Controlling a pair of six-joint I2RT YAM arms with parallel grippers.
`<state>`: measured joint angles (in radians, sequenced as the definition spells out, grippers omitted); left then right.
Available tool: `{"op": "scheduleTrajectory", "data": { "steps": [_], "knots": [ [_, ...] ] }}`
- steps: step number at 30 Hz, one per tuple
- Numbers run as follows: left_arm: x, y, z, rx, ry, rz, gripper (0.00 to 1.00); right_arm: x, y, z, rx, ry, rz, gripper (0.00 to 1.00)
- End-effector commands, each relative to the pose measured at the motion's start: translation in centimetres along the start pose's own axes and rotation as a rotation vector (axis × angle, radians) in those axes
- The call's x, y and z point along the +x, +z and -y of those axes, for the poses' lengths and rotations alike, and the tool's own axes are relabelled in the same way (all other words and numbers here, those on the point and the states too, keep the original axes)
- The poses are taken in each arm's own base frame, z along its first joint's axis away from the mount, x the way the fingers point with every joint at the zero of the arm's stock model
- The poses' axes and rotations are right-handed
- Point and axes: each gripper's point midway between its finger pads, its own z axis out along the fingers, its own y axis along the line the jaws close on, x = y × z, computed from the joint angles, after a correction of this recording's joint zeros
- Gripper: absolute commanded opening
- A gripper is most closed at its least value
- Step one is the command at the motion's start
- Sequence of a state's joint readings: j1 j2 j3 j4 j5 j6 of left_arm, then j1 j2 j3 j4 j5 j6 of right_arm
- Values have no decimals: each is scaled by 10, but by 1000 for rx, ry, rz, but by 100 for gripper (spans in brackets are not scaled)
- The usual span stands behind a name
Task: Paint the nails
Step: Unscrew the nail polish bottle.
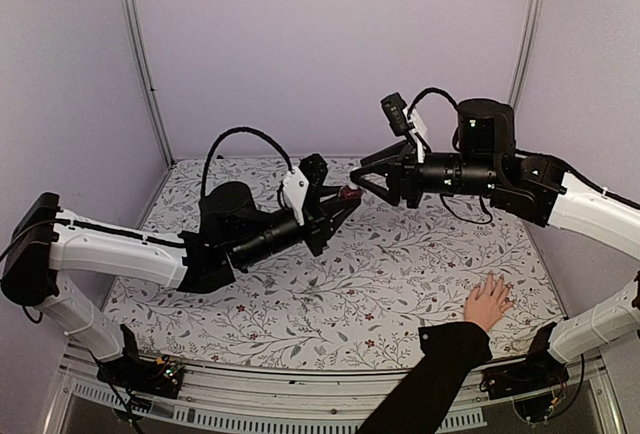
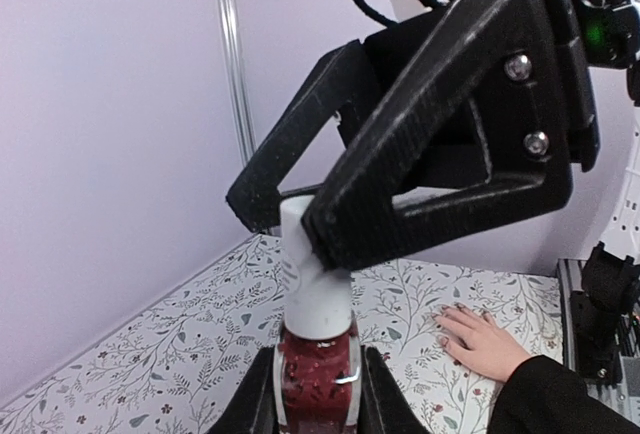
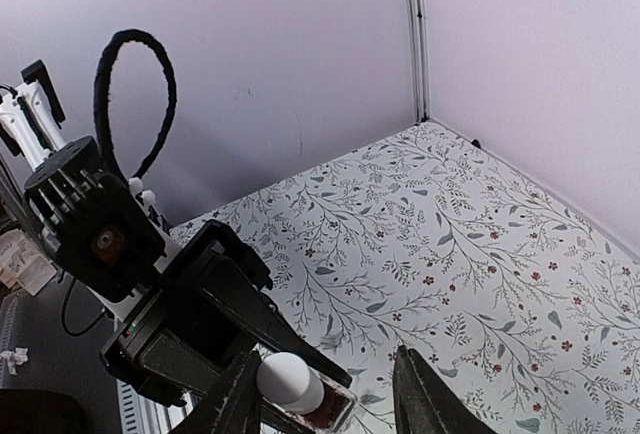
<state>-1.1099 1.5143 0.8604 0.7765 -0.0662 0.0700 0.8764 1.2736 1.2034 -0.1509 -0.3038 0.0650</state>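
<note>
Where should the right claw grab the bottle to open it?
By the white cap, pinching its round sides, coming from its top end. The left gripper clamps the red bottle, so only the cap sticks out free toward the right gripper.

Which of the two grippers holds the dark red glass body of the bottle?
The left gripper: its fingers clamp the bottle at its red body. The right gripper only straddles the white cap, with a gap on one side.

Bright, soft, even light, hardly any shadow beside the hand (image 1: 488,301); wall posts (image 1: 142,59) behind it bow outward
</note>
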Motion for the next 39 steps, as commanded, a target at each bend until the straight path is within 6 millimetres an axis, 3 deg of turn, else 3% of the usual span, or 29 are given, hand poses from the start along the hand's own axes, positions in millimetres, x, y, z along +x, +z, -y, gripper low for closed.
{"op": "scheduleTrajectory", "data": {
  "steps": [1,4,13,16,21,32,39],
  "knots": [
    [-7,7,-6,-62,18,9,0,-1,7,9,34,48,-7,43],
    [-6,8,-7,-70,19,4,0,1,10,7,19,56,-14,37],
    [-3,8,-5,-59,22,-5,0,0,13,-4,-52,36,-9,5],
    [-6,7,1,-6,11,10,0,0,12,-9,-77,15,-5,1],
    [-15,-3,21,184,-37,56,0,1,9,-22,-150,-50,-5,0],
    [-35,-45,88,703,-65,140,0,18,-6,-57,-365,-212,-43,0],
    [-43,-64,111,904,-94,189,0,25,-22,-87,-562,-274,-52,0]
  ]
}}
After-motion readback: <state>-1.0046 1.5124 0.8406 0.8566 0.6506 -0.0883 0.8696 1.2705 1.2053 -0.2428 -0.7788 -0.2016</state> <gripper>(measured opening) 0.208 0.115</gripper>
